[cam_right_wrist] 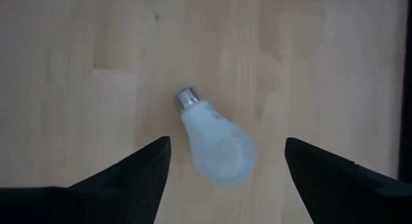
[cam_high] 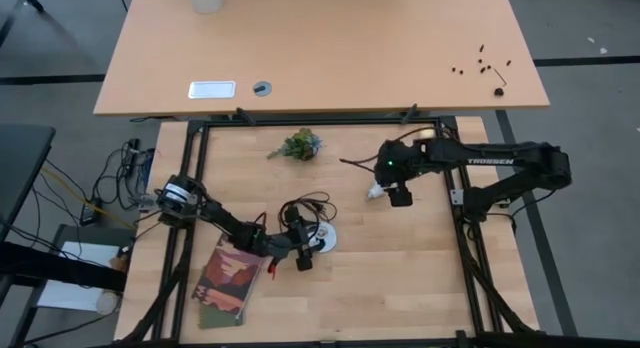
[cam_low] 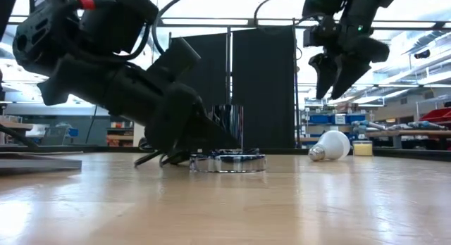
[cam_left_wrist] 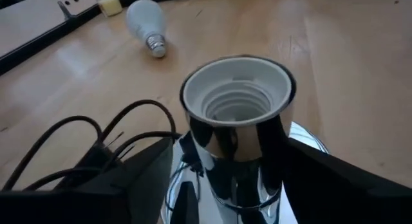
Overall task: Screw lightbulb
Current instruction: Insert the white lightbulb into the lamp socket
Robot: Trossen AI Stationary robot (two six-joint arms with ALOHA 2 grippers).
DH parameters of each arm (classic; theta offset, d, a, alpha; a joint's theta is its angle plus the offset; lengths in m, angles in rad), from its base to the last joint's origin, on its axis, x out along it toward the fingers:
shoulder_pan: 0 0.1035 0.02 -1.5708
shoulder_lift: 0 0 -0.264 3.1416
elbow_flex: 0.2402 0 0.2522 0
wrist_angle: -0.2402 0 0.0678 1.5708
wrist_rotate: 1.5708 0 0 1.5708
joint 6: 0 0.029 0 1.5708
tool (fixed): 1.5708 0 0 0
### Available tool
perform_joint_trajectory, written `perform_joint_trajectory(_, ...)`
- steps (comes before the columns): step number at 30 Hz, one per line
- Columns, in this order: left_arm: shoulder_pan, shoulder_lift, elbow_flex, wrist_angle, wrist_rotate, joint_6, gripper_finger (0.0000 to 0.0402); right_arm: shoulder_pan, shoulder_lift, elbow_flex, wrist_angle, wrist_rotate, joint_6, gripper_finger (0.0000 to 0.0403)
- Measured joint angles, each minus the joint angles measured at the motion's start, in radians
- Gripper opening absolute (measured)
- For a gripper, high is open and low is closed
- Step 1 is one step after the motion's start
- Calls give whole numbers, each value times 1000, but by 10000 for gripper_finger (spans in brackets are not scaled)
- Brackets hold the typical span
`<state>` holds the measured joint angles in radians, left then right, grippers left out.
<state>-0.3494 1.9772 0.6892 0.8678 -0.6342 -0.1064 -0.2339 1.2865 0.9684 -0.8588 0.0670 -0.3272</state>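
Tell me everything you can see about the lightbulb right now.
The lightbulb is a small, white, frosted pear-shaped bulb with a ribbed silvery screw base. It lies on its side on the wooden table, not yet in any socket. Nothing grips it: the right gripper hovers above it, fingers spread open to either side without touching.

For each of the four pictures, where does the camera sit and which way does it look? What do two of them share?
High: above the table, looking straight down; both arms show.
Low: at tabletop height, looking level across; left gripper at the socket, right gripper above the lightbulb.
Left wrist: looks down into the socket, own fingers beside it.
Right wrist: looks down at the lightbulb between its open fingers.
Shared: both wrist views show the lightbulb.
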Motion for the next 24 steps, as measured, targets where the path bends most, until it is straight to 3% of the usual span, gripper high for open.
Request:
perform_joint_trajectory(11, 24, 1, 2, 3, 23, -9, 222, -73, 124, 9, -7, -33, -148, 323)
perform_joint_trajectory(24, 23, 1, 2, 3, 32, -58, 256, -112, 118, 10, -39, -31, -253, 373)
